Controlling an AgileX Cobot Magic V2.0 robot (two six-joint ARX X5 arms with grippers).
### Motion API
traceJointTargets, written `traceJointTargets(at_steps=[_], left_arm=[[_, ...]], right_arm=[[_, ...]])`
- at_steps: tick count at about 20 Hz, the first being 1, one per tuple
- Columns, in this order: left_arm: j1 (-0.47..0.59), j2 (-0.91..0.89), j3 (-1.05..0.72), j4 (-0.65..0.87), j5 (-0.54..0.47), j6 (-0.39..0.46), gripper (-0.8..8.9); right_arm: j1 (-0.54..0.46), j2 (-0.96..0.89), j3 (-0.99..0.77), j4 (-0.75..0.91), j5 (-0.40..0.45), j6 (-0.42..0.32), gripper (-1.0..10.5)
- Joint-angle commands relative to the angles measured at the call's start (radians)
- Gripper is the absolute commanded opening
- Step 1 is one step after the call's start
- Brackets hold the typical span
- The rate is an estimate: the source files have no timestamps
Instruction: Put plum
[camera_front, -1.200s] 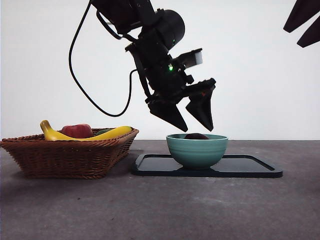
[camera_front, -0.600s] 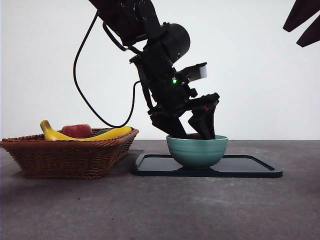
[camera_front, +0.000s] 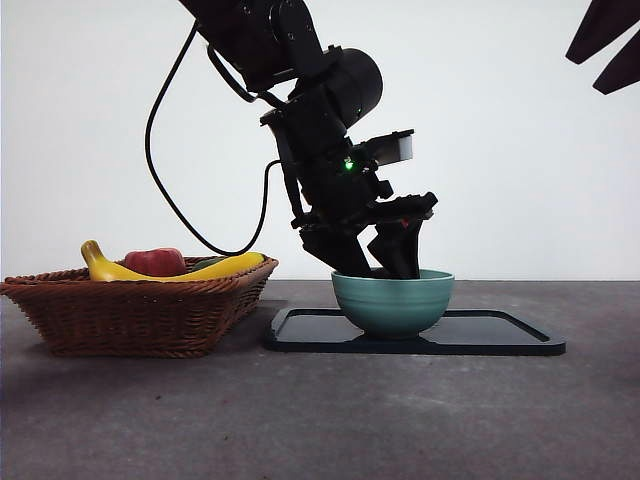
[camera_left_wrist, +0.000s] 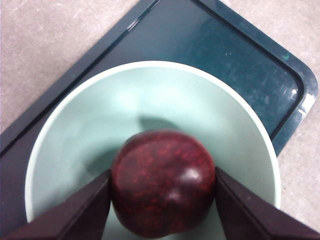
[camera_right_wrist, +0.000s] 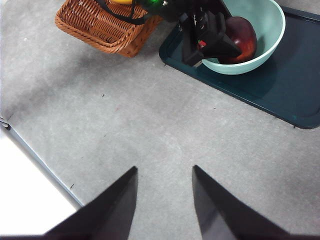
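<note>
Presently the left claw (camera_left_wrist: 162, 200) is clamped on the plum (camera_left_wrist: 163, 181), one jaw against each side of the fruit, both down inside the green bowl (camera_left_wrist: 75, 130). From the front, the left claw (camera_front: 378, 262) dips below the bowl's rim (camera_front: 392, 300). The bowl stands on a dark tray (camera_front: 500, 335) on the grey worktop (camera_front: 320, 420). A wicker basket (camera_front: 135, 310) just beside the tray holds a banana (camera_front: 115, 268) and a red fruit (camera_front: 155, 261). The right claw (camera_right_wrist: 162, 200) hangs well apart over bare worktop, jaws apart.
</note>
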Motion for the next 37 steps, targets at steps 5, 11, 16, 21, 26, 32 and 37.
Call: traceJointTargets(at_steps=[5, 11, 16, 21, 26, 32, 37], left_arm=[[-0.010, 0.021, 0.137, -0.074, -0.003, 0.003, 2.66], [0.003, -0.005, 0.362, -0.249, -0.001, -0.037, 2.67], [0.042, -0.170, 0.394, -0.290, 0.002, -0.077, 2.67], [0.108, -0.330, 0.393, -0.436, 0.002, -0.080, 2.67], [0.175, -0.483, 0.373, -0.581, 0.002, -0.078, 2.67], [0.227, -0.539, 0.364, -0.683, 0.002, -0.058, 2.67], [0.242, -0.562, 0.225, -0.635, 0.002, -0.058, 2.67]], right_arm=[[0.005, 0.004, 0.006, 0.003, -0.003, -0.004, 1.7], [0.005, 0.002, 0.006, 0.003, -0.003, -0.004, 1.7], [0.005, -0.005, 0.006, 0.005, -0.003, -0.004, 1.7], [0.005, -0.025, 0.006, 0.003, -0.002, -0.004, 1.7], [0.005, -0.057, 0.006, 0.003, -0.002, -0.003, 1.7], [0.005, -0.063, 0.006, 0.002, -0.003, 0.000, 1.7], [0.005, -0.063, 0.006, 0.000, -0.003, 0.000, 1.7]])
